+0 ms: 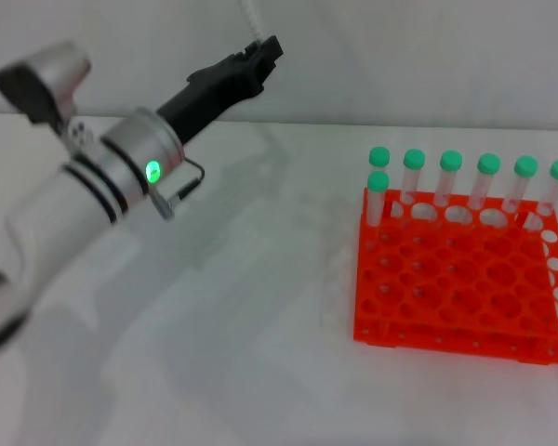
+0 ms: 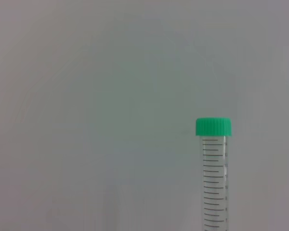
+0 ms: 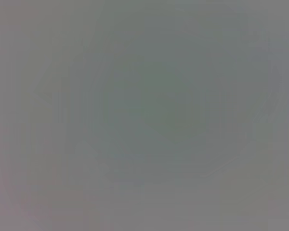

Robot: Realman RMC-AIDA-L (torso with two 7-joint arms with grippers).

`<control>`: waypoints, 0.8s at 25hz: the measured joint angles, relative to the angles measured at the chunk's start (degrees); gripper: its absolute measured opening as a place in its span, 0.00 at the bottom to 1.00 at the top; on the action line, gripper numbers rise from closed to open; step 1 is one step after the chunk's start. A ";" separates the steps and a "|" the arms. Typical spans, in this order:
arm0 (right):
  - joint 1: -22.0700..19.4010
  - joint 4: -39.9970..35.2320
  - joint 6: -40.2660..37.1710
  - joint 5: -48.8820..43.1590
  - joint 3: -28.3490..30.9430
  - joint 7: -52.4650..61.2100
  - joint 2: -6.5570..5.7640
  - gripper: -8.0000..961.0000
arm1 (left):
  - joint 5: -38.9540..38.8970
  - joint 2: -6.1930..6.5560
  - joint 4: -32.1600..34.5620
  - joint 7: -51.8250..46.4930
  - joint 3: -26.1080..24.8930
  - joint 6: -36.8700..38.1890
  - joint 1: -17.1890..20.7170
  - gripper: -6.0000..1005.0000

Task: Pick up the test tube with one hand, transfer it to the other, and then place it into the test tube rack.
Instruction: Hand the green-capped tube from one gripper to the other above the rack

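My left gripper [image 1: 264, 52], black on a thick white arm with a green light, is raised high over the far left of the table. It is shut on the test tube [image 1: 251, 20], which sticks up past the top edge of the head view. The left wrist view shows this tube [image 2: 215, 183], clear with graduation marks and a green cap, against a plain background. The orange-red test tube rack [image 1: 456, 288] stands on the table at the right, well away from the gripper. My right gripper is out of view; its wrist view shows only a blank grey surface.
Several green-capped tubes [image 1: 451, 177] stand in the rack's far row, and one [image 1: 378, 197] stands in the second row at its left end. The white table [image 1: 260, 325] spreads between the left arm and the rack.
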 joint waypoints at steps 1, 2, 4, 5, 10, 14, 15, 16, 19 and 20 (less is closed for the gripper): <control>0.00 -0.19 -0.02 -0.10 -0.06 0.10 0.00 0.88 | -2.34 -0.18 2.95 5.73 -0.01 1.37 1.97 0.19; -0.06 -0.49 -0.08 -0.21 -0.14 0.28 0.00 0.88 | -3.26 -0.29 5.21 10.12 -0.03 2.27 3.27 0.19; -0.48 -1.45 -0.48 -0.59 -0.39 1.25 -0.02 0.88 | -3.94 -0.52 11.02 19.51 -0.05 3.78 6.07 0.19; -0.76 -1.88 -0.85 -1.00 -0.49 2.17 -0.12 0.88 | -3.89 -0.54 13.40 23.07 -0.07 4.16 6.92 0.19; -2.70 -4.16 -5.69 -8.39 -0.67 13.60 -2.73 0.88 | 0.39 -1.10 21.48 37.06 -0.08 4.62 10.01 0.19; -3.18 -5.78 -12.15 -19.38 -0.70 25.55 -6.97 0.88 | 5.86 -1.18 23.43 39.68 -0.10 4.08 10.75 0.19; -3.04 -6.20 -14.58 -23.53 -0.70 28.34 -8.39 0.88 | 7.02 -1.18 23.54 39.67 -0.10 3.91 10.69 0.19; -2.78 -6.54 -16.93 -27.16 -0.70 30.30 -9.68 0.88 | 8.48 -1.18 23.68 39.57 -0.10 3.41 10.41 0.19; -1.57 -7.85 -23.64 -37.12 -0.70 34.67 -12.98 0.88 | 12.46 -1.20 24.57 39.20 -0.11 0.39 8.90 0.19; -1.04 -8.28 -25.30 -39.80 -0.68 35.69 -13.72 0.88 | 13.79 -1.23 25.03 39.16 -0.11 -1.14 8.23 0.19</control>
